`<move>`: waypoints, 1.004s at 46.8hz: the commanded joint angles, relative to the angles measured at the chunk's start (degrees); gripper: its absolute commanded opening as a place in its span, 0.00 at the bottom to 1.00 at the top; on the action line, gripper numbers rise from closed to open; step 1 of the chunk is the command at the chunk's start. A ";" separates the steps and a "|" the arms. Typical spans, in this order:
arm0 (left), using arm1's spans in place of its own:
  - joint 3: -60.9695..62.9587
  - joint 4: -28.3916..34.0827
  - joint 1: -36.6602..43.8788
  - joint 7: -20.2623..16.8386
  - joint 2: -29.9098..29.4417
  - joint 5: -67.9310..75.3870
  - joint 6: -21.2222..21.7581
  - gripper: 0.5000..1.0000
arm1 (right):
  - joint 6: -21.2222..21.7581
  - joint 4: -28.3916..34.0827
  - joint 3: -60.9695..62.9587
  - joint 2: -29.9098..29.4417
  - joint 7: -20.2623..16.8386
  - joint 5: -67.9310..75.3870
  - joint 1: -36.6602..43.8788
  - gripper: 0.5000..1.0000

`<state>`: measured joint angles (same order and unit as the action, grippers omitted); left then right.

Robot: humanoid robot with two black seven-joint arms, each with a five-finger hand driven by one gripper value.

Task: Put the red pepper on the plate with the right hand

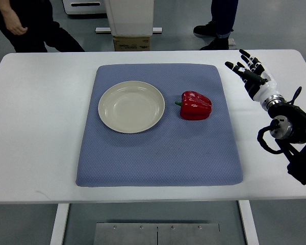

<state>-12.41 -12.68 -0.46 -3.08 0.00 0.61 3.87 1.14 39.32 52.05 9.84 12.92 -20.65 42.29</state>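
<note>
A red pepper (196, 105) lies on its side on a blue mat (158, 153), stem pointing left toward a cream plate (131, 106). The plate is empty and sits on the mat's left half, a small gap from the pepper. My right hand (248, 69) is over the white table to the right of the mat, up and right of the pepper, fingers spread and holding nothing. Its arm (285, 125) comes in from the right edge. My left hand is out of view.
The white table (35, 127) holds the mat. Two people stand beyond the far edge: one at top left (25, 25), feet of another at top right (217, 30). A white machine base and a box (131, 43) stand behind the table's middle.
</note>
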 commanded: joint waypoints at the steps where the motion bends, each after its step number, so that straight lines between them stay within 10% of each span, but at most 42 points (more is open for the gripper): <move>1: 0.01 -0.06 0.02 0.00 0.00 0.00 0.00 1.00 | 0.00 -0.03 0.15 0.00 0.00 0.00 0.07 1.00; 47: 0.01 -0.06 0.28 0.00 0.00 0.00 0.00 1.00 | 0.00 -0.38 -0.20 -0.09 0.08 0.00 0.07 1.00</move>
<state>-12.42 -12.66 -0.17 -3.08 0.00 0.61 3.87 1.14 39.05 51.74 9.75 13.00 -20.65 42.31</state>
